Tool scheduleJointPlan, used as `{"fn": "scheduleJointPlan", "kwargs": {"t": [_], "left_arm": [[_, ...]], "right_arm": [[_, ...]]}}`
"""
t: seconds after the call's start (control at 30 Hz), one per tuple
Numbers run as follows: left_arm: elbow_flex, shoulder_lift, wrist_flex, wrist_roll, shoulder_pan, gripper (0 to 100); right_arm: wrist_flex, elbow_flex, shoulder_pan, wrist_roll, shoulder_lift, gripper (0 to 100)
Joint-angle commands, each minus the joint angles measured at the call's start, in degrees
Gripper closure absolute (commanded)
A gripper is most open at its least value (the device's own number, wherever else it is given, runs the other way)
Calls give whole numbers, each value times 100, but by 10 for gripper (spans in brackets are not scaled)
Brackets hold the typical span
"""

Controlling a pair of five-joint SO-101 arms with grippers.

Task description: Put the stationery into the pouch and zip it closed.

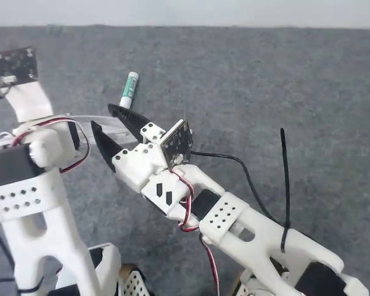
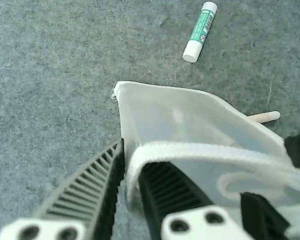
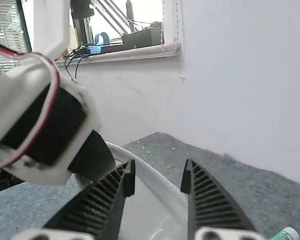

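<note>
A translucent white pouch is held up above the grey carpet, its thick white zip rim lifted. My left gripper is shut on that rim at one corner. My right gripper is open, its black fingers on either side of the pouch rim without closing on it; from above the right gripper sits over the pouch beside the left arm. A green and white glue stick lies on the carpet beyond the pouch. A pale wooden stick end pokes out past the pouch's far side.
Grey carpet covers the table, with open room to the right and far side. A black cable runs along the right arm. A white wall stands behind.
</note>
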Motion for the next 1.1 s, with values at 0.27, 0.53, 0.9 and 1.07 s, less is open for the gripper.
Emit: {"fn": "scheduleJointPlan", "kwargs": {"t": [0.27,0.53,0.9,1.07], "left_arm": [[-110,-62,-255,79,-738,990],[-92,-62,-431,79,-1785,990],[-40,-62,-668,79,-2426,990],[136,-62,-774,79,-2418,990]], "right_arm": [[1191,-114,13,9,-857,857],[1200,-114,13,9,-840,857],[2176,-1204,514,-905,75,854],[3899,-2998,743,-1556,1411,853]]}}
